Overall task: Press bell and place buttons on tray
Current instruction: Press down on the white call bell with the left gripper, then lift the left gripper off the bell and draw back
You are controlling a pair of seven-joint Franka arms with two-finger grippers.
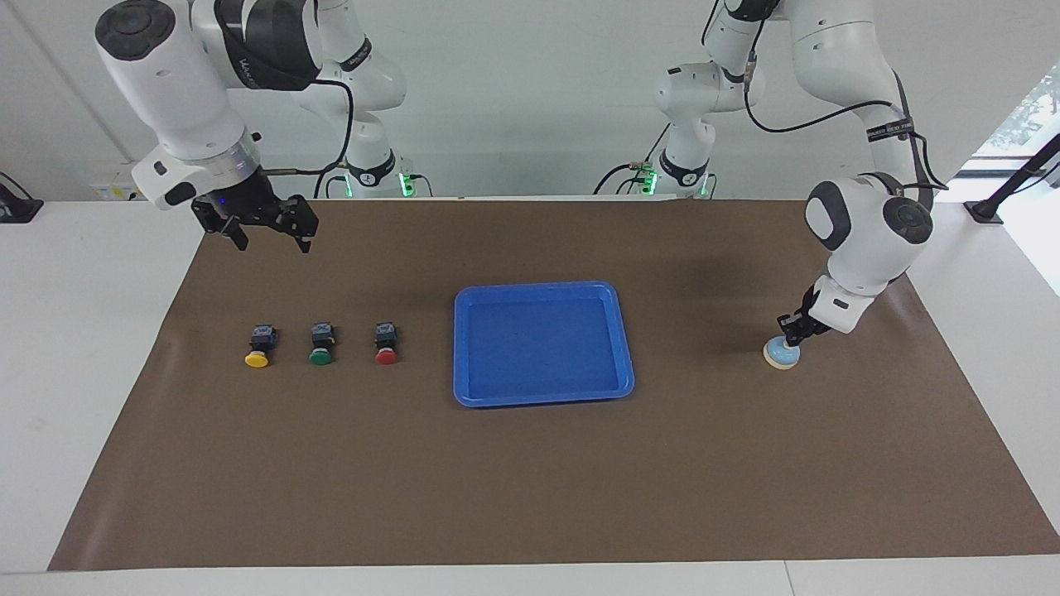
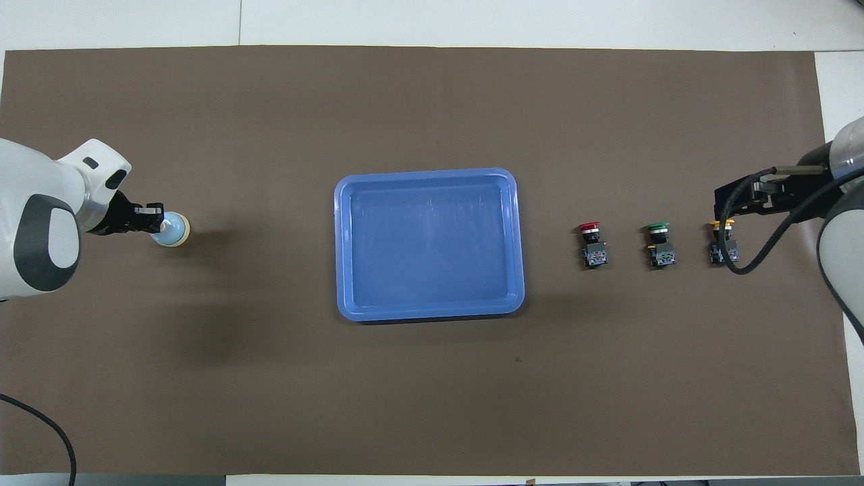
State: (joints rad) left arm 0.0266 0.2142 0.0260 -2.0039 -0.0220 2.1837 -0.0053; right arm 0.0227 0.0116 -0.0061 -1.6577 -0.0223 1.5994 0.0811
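Facing view shows my left gripper (image 1: pixel 792 334) down on the bell (image 1: pixel 782 353), its fingers drawn close together with the tips touching the top of the dome. The bell sits upright on the brown mat (image 1: pixel 530 497) toward my left arm's end of the table, well apart from the tray (image 1: pixel 542 397).

My right gripper (image 1: pixel 267 233) hangs in the air with its fingers spread wide and nothing between them, over the mat's edge at my right arm's end; that arm waits.

The tray lies flat in the middle of the mat, its long axis running from one arm's end toward the other, and holds nothing.

Three buttons lie in a row between the tray and my right arm's end, each on its side (cap pointing away from me, black body toward me): the red button (image 1: pixel 386 342) closest to the tray, the green button (image 1: pixel 321 343) in the middle, the yellow button (image 1: pixel 259 345) outermost. They are spaced apart, none touching. From overhead, my right gripper and its cable (image 2: pixel 746 253) partly cover the yellow one.

One bell, one tray, three buttons.
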